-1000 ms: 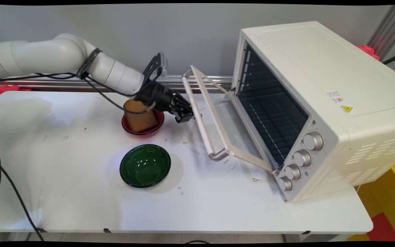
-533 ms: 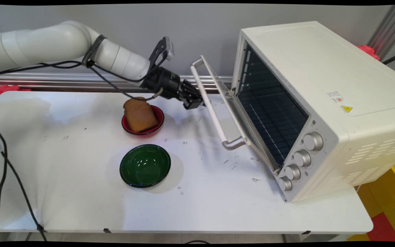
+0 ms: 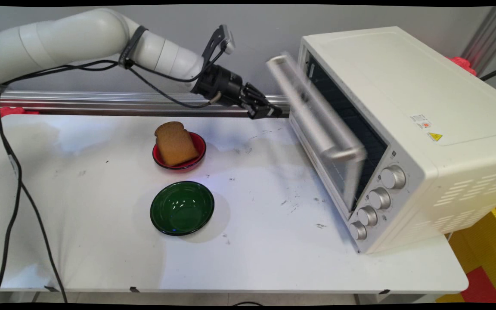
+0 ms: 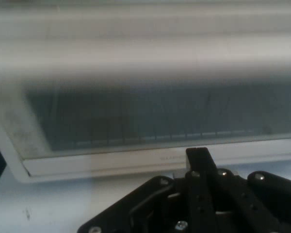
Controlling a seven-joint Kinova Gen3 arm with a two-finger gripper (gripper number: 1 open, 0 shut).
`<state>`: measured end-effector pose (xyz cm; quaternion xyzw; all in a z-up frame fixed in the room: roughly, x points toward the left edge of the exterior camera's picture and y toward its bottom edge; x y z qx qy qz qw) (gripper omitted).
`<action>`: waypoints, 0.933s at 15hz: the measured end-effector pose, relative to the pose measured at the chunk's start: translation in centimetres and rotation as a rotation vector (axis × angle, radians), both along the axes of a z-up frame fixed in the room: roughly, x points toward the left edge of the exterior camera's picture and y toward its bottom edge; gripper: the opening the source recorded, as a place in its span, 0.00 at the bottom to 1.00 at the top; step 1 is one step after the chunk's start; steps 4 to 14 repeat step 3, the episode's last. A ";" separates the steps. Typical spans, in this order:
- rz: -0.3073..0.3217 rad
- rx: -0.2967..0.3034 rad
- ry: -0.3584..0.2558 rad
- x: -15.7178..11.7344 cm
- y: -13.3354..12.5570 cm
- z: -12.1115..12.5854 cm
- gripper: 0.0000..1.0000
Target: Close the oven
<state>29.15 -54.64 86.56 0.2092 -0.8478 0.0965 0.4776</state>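
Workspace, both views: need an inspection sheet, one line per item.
Surface: white table, scuffed with dark specks in front of the oven.
Things: white toaster oven at right; its glass door nearly shut and motion-blurred. Slice of brown bread leaning in a red bowl. Green bowl empty, nearer the camera.
Clutter: nothing seen.
Tool: off the table, just left of the door, holding nothing; hand view shows one finger upright at centre, facing the door; fully shut.
Cables: black cables hang from the arm down the table's left side.
Surroundings: grey wall, aluminium rail behind the table, red and yellow floor mats at right.
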 end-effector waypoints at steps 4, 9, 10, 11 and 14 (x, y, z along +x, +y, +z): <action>-0.004 0.002 0.010 -0.5 -0.3 0.8 0.00; -0.004 0.002 0.010 -0.5 -0.3 0.8 0.00; -0.004 0.002 0.010 -0.5 -0.3 0.8 0.00; -0.004 0.002 0.010 -0.5 -0.3 0.8 0.00; -0.004 0.002 0.010 -0.5 -0.3 0.8 0.00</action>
